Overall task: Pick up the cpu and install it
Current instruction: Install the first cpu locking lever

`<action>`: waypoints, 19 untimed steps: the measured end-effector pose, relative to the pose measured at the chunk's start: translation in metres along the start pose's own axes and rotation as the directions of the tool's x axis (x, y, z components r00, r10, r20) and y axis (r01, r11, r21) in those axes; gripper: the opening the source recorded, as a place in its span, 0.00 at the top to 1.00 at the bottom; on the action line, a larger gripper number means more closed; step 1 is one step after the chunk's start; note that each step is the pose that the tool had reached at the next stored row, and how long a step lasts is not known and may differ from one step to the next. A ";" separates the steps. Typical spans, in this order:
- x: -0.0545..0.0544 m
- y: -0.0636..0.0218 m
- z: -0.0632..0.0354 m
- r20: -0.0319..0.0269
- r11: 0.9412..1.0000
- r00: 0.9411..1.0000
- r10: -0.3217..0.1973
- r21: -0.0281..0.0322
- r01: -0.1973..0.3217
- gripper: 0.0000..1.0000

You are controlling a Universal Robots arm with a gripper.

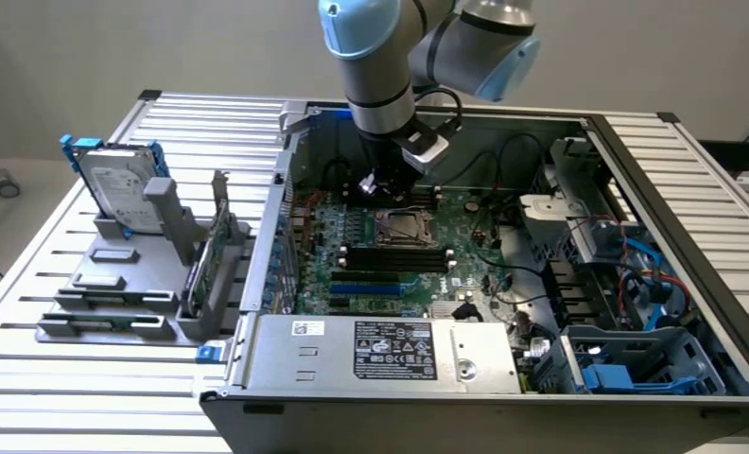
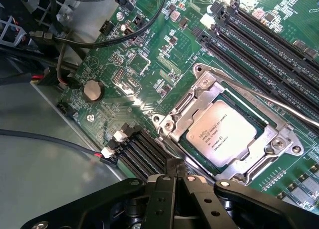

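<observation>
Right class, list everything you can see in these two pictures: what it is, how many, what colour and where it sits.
cpu: one, silver-grey, seated in the motherboard socket.
socket frame: one, silver metal, around the cpu.
motherboard: one, green, inside the open computer case.
coin cell: one, silver, on the motherboard.
hard drive: one, silver in a blue frame, upright in a grey rack at the exterior view's left.
power supply: one, grey, front of the case.
gripper: one, black, shut, just above the socket.

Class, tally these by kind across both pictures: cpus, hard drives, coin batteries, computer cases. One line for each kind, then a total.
cpu: 1
hard drive: 1
coin battery: 1
computer case: 1
Total: 4
</observation>
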State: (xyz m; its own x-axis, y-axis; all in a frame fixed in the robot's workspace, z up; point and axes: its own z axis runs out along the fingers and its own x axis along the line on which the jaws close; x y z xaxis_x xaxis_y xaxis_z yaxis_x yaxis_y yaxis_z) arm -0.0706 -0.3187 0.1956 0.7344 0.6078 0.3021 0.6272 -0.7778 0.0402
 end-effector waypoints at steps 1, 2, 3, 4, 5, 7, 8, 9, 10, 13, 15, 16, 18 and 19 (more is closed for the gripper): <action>0.000 0.0000 0.0000 0.000 1.000 1.000 0.000 0.000 0.000 0.89; 0.000 0.0000 0.0000 0.000 1.000 1.000 0.000 0.000 0.000 0.89; 0.000 0.0000 0.0000 0.000 1.000 1.000 0.000 0.000 0.000 0.89; 0.000 0.0001 0.0001 0.000 1.000 1.000 0.000 0.000 0.000 0.89; 0.000 0.0002 0.0002 0.000 1.000 1.000 0.000 0.000 0.000 0.89; 0.000 0.0003 0.0002 0.000 1.000 1.000 0.000 0.000 0.000 0.89; 0.001 0.0005 0.0003 0.000 1.000 1.000 0.000 0.000 0.000 0.89; 0.001 0.0006 0.0003 0.000 1.000 1.000 0.000 0.000 0.000 0.89; 0.001 0.0007 0.0004 0.000 1.000 1.000 0.000 0.000 0.000 0.89; 0.001 0.0011 0.0006 0.001 1.000 1.000 0.000 0.001 0.000 0.89; 0.001 0.0012 0.0006 0.001 1.000 1.000 0.000 0.001 0.000 0.89; 0.001 0.0012 0.0006 0.001 1.000 1.000 0.000 0.001 0.000 0.89; 0.002 0.0012 0.0002 0.002 1.000 1.000 0.000 0.002 0.000 0.89; 0.001 0.0010 0.0001 0.002 1.000 1.000 0.000 0.002 0.000 0.89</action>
State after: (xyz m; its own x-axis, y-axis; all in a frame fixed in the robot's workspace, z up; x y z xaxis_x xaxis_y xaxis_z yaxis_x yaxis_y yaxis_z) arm -0.0690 -0.3186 0.1960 0.7353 0.6078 0.2999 0.6273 -0.7778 0.0383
